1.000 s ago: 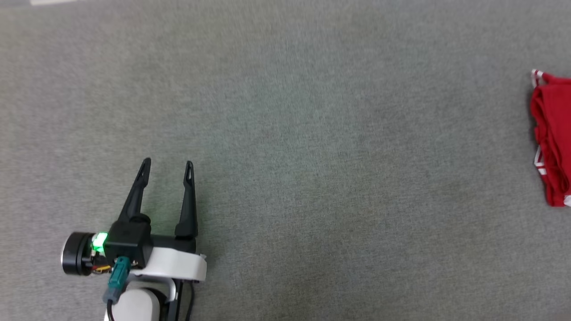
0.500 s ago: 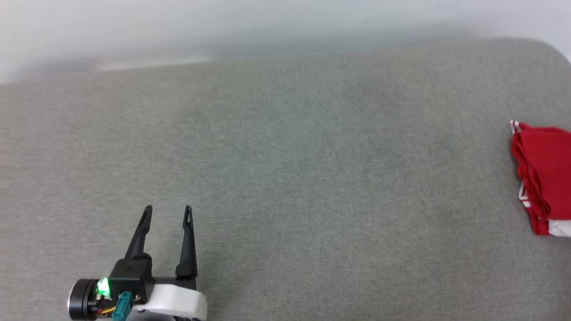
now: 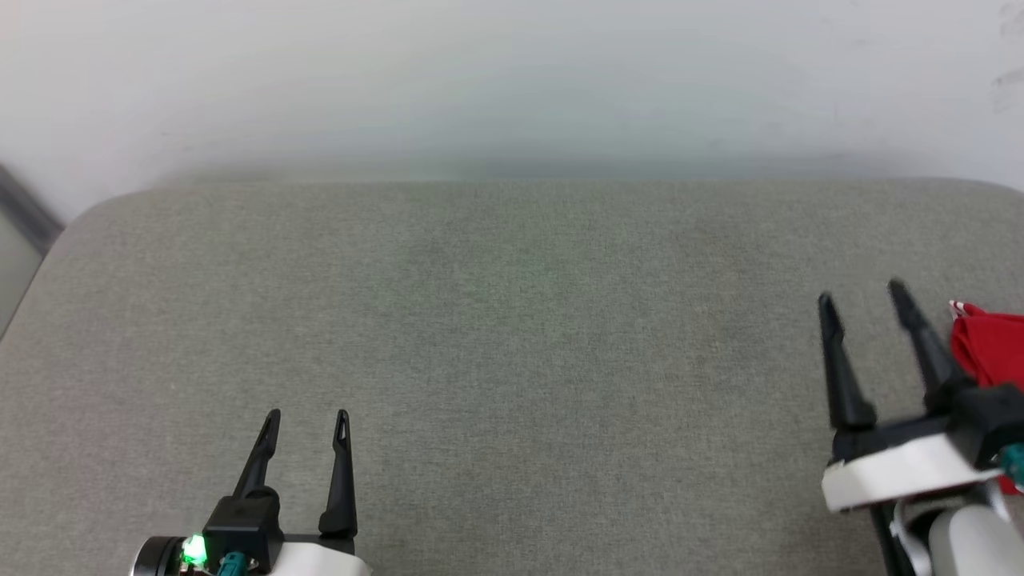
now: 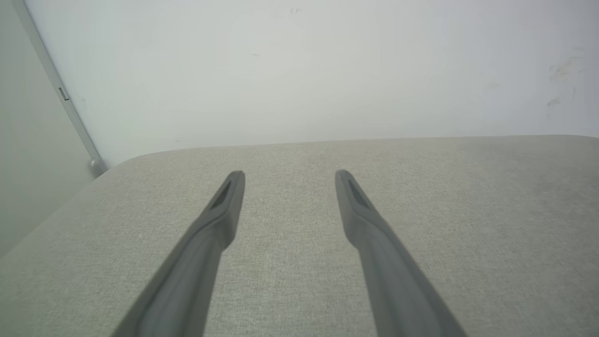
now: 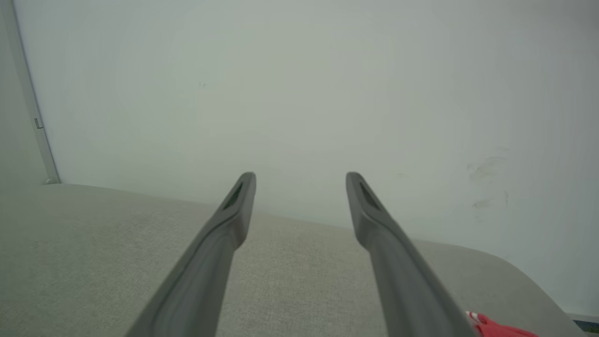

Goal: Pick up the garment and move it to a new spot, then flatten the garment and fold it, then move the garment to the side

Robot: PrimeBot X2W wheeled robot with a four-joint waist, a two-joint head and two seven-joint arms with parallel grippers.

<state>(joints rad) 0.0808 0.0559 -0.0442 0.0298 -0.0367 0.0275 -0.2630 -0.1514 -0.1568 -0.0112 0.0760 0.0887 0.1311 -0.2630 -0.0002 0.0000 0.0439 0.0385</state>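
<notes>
Two parted, forward-pointing: left gripper, right gripper.

Head view: padded surface takes the lower part of the frame, wall behind it across the top. Left gripper at bottom left, right gripper at lower right, both over the surface, well apart. Garment lies on the surface at the right edge, just beside the right gripper, partly behind it. Right wrist view: garment in the bottom right corner.
</notes>
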